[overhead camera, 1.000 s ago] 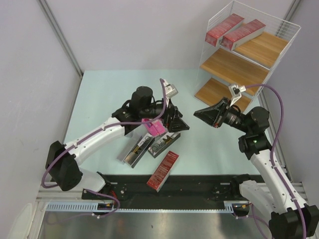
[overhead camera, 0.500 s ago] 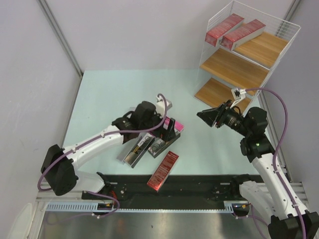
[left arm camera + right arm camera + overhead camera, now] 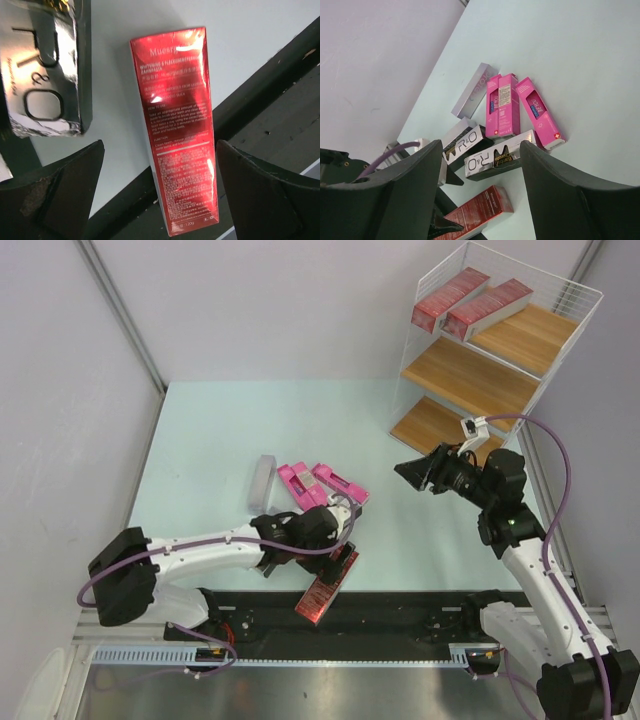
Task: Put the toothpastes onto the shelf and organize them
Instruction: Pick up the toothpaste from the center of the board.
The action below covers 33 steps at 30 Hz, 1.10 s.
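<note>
Change over the last second: left arm (image 3: 210,545) gone from the carton pile at the middle of the surface (image 3: 230,430) down to its 6 o'clock edge. Pink cartons (image 3: 298,483) no longer under it, now lying flat near centre, with a silver-grey carton (image 3: 262,480) just at their 9 o'clock.

State of left gripper (image 3: 158,160): spread to full width, straddling the dark red carton (image 3: 177,130), one finger at 3 o'clock and one at 9 o'clock of it, both apart from its sides. Carton flat, near end overhanging the surface edge onto the dark strip (image 3: 270,100).

State of right gripper (image 3: 480,150): shut a second ago, now parted, nothing between the fingers. Hangs in front of the shelf (image 3: 470,375), which stands at 1 o'clock, and faces the pile.

On the shelf: two dark red cartons (image 3: 450,298) side by side on the top board (image 3: 530,335); none seen on the lower two boards.

Judgement: reads as set-up for picking the third red one, which would complete the red row up top. Pink and silver-grey all left to do. Purpose of the right gripper's opening: cannot tell.
</note>
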Motion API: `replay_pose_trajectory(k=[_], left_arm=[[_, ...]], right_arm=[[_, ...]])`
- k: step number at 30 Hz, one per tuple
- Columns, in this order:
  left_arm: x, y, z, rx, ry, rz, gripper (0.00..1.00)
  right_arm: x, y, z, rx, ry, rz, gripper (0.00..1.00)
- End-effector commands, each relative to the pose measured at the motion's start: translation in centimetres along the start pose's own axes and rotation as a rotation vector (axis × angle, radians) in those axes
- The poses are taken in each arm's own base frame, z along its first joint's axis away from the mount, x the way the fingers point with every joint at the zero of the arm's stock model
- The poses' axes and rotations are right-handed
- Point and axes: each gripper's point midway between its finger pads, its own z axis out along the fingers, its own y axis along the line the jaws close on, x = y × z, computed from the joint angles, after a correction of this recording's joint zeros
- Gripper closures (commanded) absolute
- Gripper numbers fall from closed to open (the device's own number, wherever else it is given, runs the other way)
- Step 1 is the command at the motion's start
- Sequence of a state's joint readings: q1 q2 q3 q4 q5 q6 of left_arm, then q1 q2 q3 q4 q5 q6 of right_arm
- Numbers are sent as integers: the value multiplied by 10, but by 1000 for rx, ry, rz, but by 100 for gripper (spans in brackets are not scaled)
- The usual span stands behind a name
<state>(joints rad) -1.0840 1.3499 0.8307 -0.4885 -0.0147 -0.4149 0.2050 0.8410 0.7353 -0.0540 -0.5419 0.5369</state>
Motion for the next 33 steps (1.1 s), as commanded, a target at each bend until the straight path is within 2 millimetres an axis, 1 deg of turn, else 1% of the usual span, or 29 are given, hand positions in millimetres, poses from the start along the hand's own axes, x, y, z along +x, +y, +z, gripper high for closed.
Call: replay_pose_trajectory(k=[1, 3, 6, 10, 11, 12, 13, 14, 15, 16, 17, 18, 20, 22, 24, 25, 27, 28, 30, 31, 33], left_arm=[[13, -9, 7, 11, 12, -40, 0], [17, -18, 11, 33, 14, -30, 0], [25, -25, 18, 46, 29, -28, 1], [39, -31, 29, 37, 75, -19, 5], [44, -34, 33, 35, 90, -10, 10], [46, -35, 35, 31, 97, -4, 12], [45, -34, 36, 8, 91, -4, 15], [50, -34, 37, -9, 108, 7, 21], [55, -31, 40, -31, 124, 14, 25], [54, -26, 42, -72, 119, 13, 31], [58, -24, 42, -96, 133, 22, 38], [61, -19, 44, -127, 139, 26, 42], [57, -14, 43, -164, 122, 23, 49], [44, -17, 36, -156, 75, 23, 50], [28, -18, 30, -162, 24, 45, 54], [10, -23, 22, -153, -26, 49, 54], [-12, -22, 15, -168, -78, 76, 54], [-32, -29, 8, -155, -123, 79, 54], [-55, -27, 2, -165, -170, 105, 53], [-78, -29, -5, -164, -214, 95, 53], [-103, -29, -12, -163, -258, 118, 53]], right_arm=[[-18, 10, -3, -18, -44, -52, 31], [-17, 11, -4, -20, -42, -55, 32], [-15, 9, -4, -13, -34, -53, 31], [-13, 7, -4, -4, -28, -51, 31], [-14, 7, -5, -2, -29, -53, 31], [-13, 6, -4, 1, -26, -52, 31], [-13, 5, -5, 5, -26, -52, 32], [-12, 5, -5, 7, -26, -52, 31], [-12, 5, -5, 8, -24, -53, 32], [-12, 4, -5, 12, -24, -53, 32], [-12, 4, -6, 12, -24, -55, 31], [-11, 3, -5, 17, -21, -50, 31], [-11, 2, -6, 21, -21, -54, 31], [-10, 1, -6, 23, -20, -54, 31], [-11, 1, -5, 25, -21, -54, 32], [-11, 2, -5, 21, -22, -52, 32], [-13, 4, -5, 10, -26, -43, 32], [-13, 6, -5, -4, -25, -38, 32], [-18, 11, -6, -37, -33, -22, 31], [-19, 12, -6, -45, -35, -12, 31], [-23, 14, -7, -67, -36, 19, 31]])
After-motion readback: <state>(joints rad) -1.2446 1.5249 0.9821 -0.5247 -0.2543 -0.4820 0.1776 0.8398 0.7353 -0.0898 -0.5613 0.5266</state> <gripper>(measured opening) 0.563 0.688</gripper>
